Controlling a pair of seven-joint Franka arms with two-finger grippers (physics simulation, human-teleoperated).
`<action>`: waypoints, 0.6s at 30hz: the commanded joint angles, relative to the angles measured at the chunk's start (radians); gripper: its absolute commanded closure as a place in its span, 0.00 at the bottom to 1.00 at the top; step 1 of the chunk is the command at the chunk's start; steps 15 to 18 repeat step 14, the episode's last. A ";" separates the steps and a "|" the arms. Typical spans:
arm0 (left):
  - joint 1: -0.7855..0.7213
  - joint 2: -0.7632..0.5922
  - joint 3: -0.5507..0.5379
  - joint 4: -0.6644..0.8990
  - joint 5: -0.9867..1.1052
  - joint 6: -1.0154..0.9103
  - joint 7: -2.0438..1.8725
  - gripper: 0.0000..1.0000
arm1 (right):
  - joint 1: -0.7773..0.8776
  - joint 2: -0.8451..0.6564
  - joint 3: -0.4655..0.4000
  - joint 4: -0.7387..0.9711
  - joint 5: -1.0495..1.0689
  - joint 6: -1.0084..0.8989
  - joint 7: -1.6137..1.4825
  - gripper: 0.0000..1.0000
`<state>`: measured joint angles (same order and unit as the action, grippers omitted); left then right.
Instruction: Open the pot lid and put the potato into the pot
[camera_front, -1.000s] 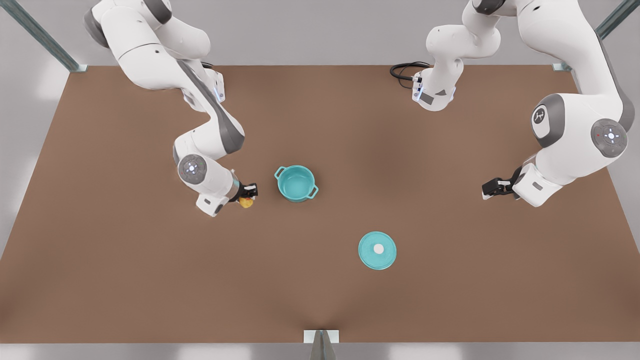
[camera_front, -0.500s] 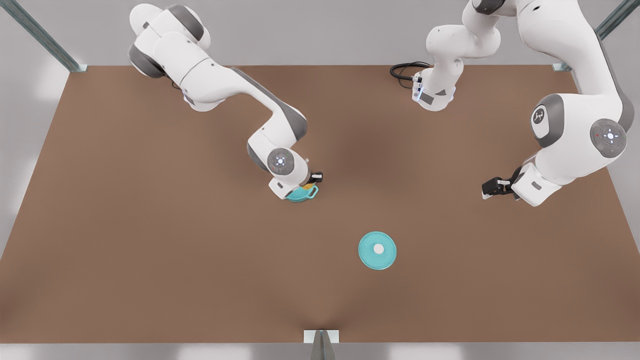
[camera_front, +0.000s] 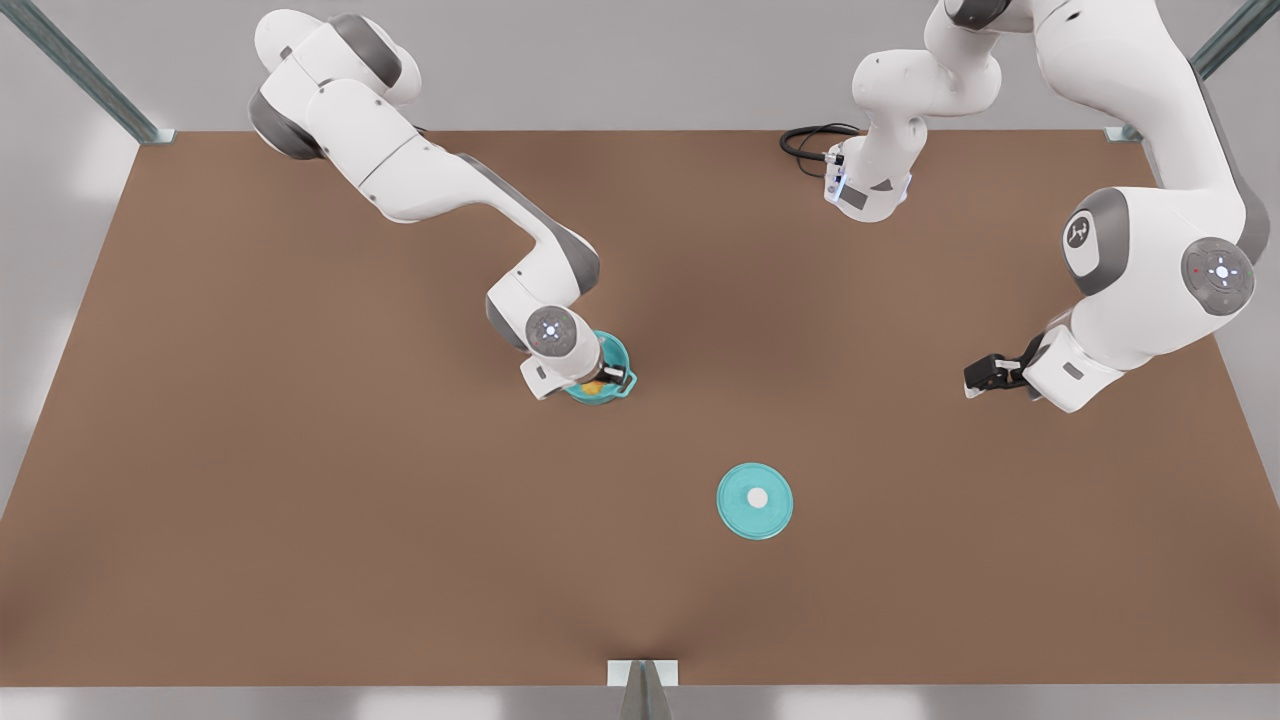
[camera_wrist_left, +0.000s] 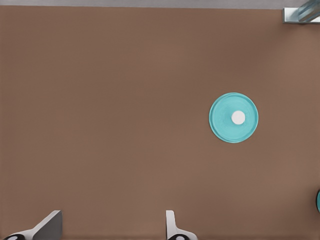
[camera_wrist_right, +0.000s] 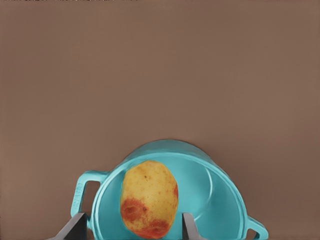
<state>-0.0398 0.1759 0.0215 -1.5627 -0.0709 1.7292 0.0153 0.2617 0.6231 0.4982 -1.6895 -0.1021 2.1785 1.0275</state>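
With its wrist hiding most of the pot (camera_front: 612, 352), right gripper (camera_wrist_right: 134, 227) jaws apart beside potato (camera_wrist_right: 149, 199) (inside), left gripper (camera_front: 972, 379) jaws apart

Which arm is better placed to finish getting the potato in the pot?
The right arm. Its right gripper is open directly over the pot, with the potato between its fingers. The left gripper waits apart, open, away from the pot lid.
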 joint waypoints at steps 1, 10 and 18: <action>0.000 -0.001 0.000 0.001 0.000 0.000 0.002 0.00 | 0.001 0.000 0.000 0.001 -0.004 0.017 0.158 0.00; 0.000 0.001 0.000 0.001 -0.001 0.000 0.002 0.00 | -0.605 -0.259 0.000 0.116 -0.177 -0.404 -0.632 0.00; 0.000 0.001 0.000 0.001 -0.001 0.000 0.002 0.00 | -0.757 -0.341 -0.006 0.137 -0.082 -0.416 -0.931 0.00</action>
